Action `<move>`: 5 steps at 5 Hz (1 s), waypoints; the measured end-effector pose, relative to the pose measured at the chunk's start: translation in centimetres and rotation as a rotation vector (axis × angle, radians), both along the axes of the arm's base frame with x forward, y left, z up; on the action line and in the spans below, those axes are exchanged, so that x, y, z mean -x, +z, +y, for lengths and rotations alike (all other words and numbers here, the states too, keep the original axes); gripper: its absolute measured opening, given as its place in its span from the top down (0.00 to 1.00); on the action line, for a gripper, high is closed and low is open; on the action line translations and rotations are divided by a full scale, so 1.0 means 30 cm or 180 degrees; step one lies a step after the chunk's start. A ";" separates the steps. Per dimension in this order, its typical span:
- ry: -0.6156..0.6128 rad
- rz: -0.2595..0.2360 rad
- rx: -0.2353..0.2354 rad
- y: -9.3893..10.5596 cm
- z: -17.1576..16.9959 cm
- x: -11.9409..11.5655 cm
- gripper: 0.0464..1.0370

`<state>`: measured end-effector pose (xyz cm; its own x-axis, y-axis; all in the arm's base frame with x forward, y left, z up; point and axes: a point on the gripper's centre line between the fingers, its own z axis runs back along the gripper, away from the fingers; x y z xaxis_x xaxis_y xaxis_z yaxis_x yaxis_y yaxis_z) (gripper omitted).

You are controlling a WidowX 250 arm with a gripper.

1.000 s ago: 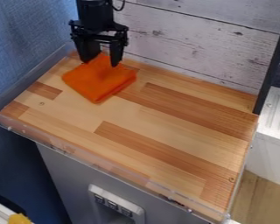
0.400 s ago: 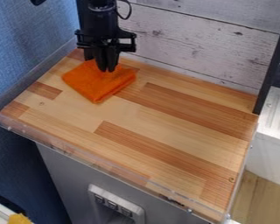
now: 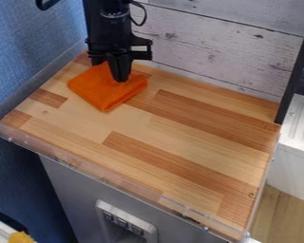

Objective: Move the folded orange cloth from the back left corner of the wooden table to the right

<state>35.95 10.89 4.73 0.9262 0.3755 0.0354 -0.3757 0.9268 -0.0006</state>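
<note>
Your black arm [image 3: 104, 28] comes in from the top edge, left of centre, and hangs down over the far left part of the counter [image 3: 180, 137]. A black cable [image 3: 144, 14] loops out on its right side in view. Pale marking on the arm's upper joint; too small for you to read.

Your fingers [image 3: 121, 71] are drawn together, pointing down, tips at the upper right part of an orange cloth [image 3: 104, 92]. Whether a fold is caught between them, you cannot tell from here.

Cloth: folded into a rough square, lying on the counter near its far left corner, one corner towards you. Soft, slightly rumpled surface.

Counter: wood strips, light and reddish brown. Clear rim [image 3: 65, 160] along the near edge. Behind it, a whitewashed plank wall [image 3: 205, 47]; on the left, a textured blue wall [image 3: 27, 47]. A black upright [image 3: 297, 66] stands at the far right corner. Beyond the right edge, a pale ridged surface [image 3: 300, 118].

Below the counter's near edge, a grey front [image 3: 72, 190] carries a light panel [image 3: 124, 214] with three small dark units in a slanting row. Something yellow [image 3: 20, 237] sits at your bottom left.
</note>
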 end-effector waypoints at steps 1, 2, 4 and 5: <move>0.0012 0.0029 0.0022 -0.028 -0.001 -0.003 0.98; 0.0019 0.0042 0.0031 -0.048 -0.001 -0.013 0.98; 0.0000 0.0100 0.0057 -0.106 -0.008 -0.015 0.98; -0.0025 0.0114 0.0060 -0.113 -0.006 -0.014 0.98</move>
